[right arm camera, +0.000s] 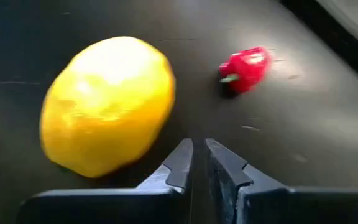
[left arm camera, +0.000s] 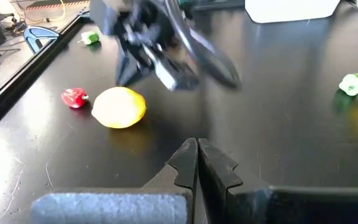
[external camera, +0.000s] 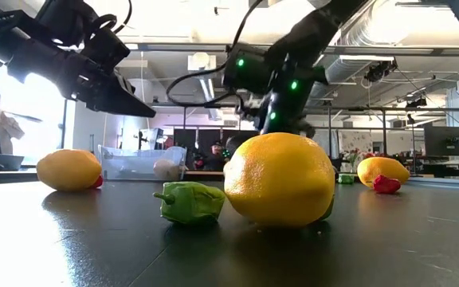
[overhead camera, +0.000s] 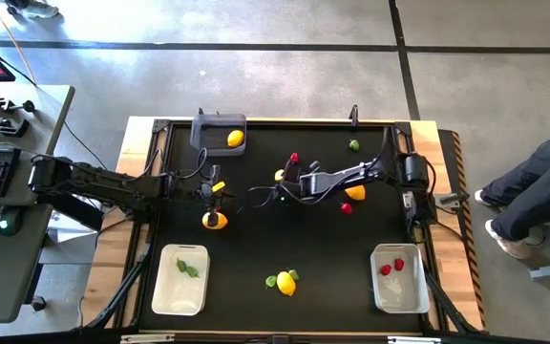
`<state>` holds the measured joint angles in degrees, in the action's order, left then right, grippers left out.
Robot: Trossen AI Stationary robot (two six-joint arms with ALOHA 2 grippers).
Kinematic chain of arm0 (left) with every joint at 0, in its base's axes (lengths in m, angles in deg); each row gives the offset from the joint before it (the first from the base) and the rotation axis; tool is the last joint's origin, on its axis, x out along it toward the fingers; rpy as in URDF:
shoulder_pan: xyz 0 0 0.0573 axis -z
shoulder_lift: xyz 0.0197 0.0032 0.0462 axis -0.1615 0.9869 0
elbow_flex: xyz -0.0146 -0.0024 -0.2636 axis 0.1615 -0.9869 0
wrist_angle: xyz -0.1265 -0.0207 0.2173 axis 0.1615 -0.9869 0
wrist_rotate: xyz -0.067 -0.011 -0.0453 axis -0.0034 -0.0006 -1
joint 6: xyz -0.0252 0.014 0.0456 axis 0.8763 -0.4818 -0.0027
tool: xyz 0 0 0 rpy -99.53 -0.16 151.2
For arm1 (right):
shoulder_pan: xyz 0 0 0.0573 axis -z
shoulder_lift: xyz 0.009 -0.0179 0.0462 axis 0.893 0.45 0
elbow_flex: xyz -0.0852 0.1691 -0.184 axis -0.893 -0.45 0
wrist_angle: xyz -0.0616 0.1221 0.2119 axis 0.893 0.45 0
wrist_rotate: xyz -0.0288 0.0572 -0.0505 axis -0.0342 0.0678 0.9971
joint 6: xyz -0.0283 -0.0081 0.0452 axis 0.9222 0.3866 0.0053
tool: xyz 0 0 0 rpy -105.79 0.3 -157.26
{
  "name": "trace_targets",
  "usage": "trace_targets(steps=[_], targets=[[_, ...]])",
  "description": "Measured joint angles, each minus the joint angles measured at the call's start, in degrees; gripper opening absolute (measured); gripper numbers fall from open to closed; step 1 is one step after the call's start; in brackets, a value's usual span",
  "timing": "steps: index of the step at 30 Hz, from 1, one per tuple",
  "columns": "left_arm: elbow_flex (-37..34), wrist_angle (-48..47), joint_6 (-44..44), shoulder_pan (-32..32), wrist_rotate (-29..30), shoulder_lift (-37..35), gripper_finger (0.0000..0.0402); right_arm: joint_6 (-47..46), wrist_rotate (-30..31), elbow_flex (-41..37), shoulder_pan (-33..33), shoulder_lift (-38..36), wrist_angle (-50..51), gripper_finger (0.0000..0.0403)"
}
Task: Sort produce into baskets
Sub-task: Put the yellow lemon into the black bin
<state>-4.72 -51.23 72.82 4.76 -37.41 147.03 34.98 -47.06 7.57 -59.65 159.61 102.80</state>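
Produce lies scattered on the black table. Mid-table, a yellow lemon (overhead camera: 280, 175) (right arm camera: 107, 102) sits with a red piece (overhead camera: 294, 158) (right arm camera: 246, 67) beyond it. My right gripper (right arm camera: 197, 152) (overhead camera: 285, 183) hovers beside that lemon, its fingers shut to a thin slit with nothing between them. My left gripper (left arm camera: 197, 149) (overhead camera: 216, 187) is shut and empty, above an orange fruit (overhead camera: 215, 220). The dark grey basket (overhead camera: 208, 122) at the far edge holds a lemon (overhead camera: 235, 139). The near-left white basket (overhead camera: 165, 287) holds green pieces. The near-right white basket (overhead camera: 411, 291) holds red ones.
An orange fruit (overhead camera: 354, 191) and a red piece (overhead camera: 346, 207) lie under the right arm. A green piece (overhead camera: 353, 145) lies near the far edge. A lemon (overhead camera: 285, 283) and two green pieces (overhead camera: 271, 281) rest at the near edge. A person's legs (overhead camera: 542, 191) show on the right.
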Motion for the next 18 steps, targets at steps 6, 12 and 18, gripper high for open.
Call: trace_targets(steps=[6,12,18], targets=[[0.00,-0.47,-0.49,0.00,0.00,0.00,0.0000,-2.78,3.12,-0.50,-1.07,-6.67,5.03,0.0003],[-0.46,-0.68,-0.48,0.00,0.04,0.00,0.0000,-4.11,4.03,-5.02,-6.22,-8.03,-4.92,0.0001],[-0.50,-0.60,-0.22,0.00,0.07,0.02,0.0000,-5.18,4.14,-10.04,-9.77,-8.05,-16.70,0.0000]])
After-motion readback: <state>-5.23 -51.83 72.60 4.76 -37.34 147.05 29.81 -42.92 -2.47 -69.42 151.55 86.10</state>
